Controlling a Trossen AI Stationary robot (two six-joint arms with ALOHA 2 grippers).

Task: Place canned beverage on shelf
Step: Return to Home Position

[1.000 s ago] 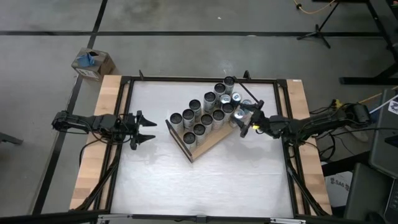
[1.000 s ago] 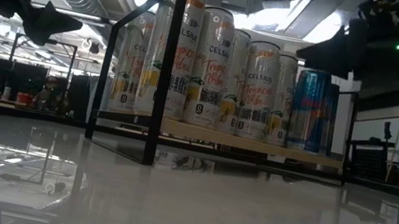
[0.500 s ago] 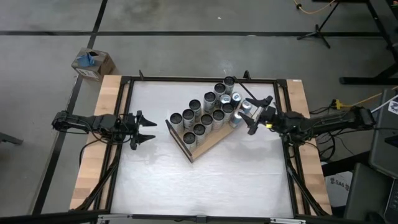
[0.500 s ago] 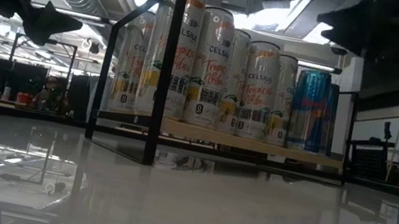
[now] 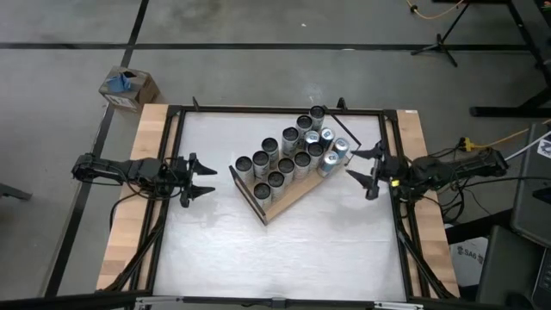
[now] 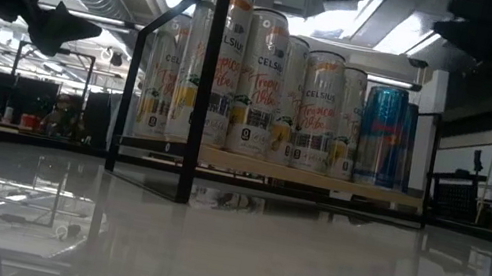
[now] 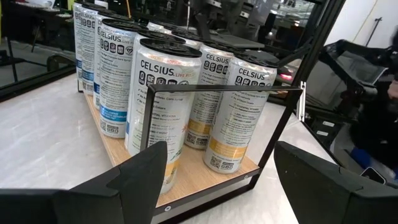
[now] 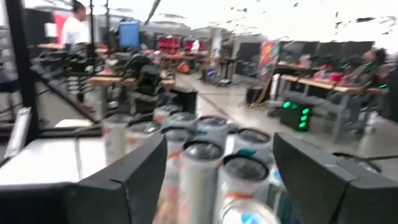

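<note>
light-brown wood of the shelf lies at an angle in the centre of the high view, on the white table. it is packed with upright cans, and the blue cans stand at its right end. your right gripper hangs just right of those blue cans, not touching them, jaws spread wide and holding nothing. your left gripper waits at centre left of the frame, well apart from the shelf, jaws likewise parted wide and empty.
</note>
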